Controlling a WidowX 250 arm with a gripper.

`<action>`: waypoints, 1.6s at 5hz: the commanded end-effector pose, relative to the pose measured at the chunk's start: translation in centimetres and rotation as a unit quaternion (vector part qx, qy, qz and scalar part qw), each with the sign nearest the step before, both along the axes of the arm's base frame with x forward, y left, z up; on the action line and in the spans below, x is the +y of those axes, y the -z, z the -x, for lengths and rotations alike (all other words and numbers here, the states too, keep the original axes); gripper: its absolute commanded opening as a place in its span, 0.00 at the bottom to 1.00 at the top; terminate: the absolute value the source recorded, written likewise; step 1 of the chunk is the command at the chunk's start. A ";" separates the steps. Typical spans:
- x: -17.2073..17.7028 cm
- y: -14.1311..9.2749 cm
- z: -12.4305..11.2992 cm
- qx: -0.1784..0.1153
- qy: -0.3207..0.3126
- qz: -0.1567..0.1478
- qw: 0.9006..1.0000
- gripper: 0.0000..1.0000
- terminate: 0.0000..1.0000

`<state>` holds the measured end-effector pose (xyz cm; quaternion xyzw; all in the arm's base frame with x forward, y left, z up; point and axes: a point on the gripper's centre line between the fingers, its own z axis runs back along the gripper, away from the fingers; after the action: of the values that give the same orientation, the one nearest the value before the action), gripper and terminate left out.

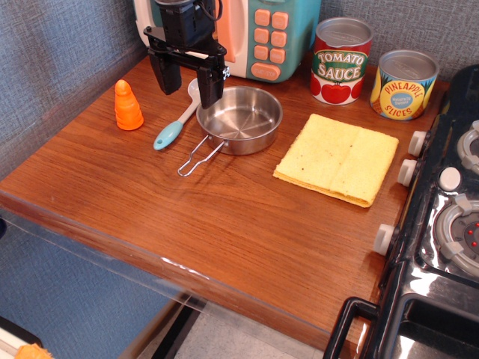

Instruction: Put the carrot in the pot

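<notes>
The carrot, a small orange ridged cone, stands upright on the wooden counter at the left. The pot, a shallow shiny steel pan with a looped wire handle pointing to the front left, sits empty near the counter's middle back. My gripper hangs open and empty above the counter between the carrot and the pot, its black fingers pointing down over a spoon. It is to the right of the carrot and touches neither the carrot nor the pot.
A spoon with a teal handle lies between carrot and pot. A yellow cloth lies right of the pot. A tomato sauce tin and a pineapple tin stand at the back right. A toy microwave is behind. A stove borders the right.
</notes>
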<state>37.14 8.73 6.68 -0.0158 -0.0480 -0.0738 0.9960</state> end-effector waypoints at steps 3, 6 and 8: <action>1.2 -1.4 0.4 -0.024 -0.013 0.005 1.000 1.00 0.00; 5.5 -4.4 2.3 -0.073 -0.059 -0.028 0.995 1.00 0.00; 8.6 -3.8 2.1 -0.061 -0.101 -0.037 0.992 1.00 0.00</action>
<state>34.94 16.68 8.51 0.0167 -0.0821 0.0207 0.9963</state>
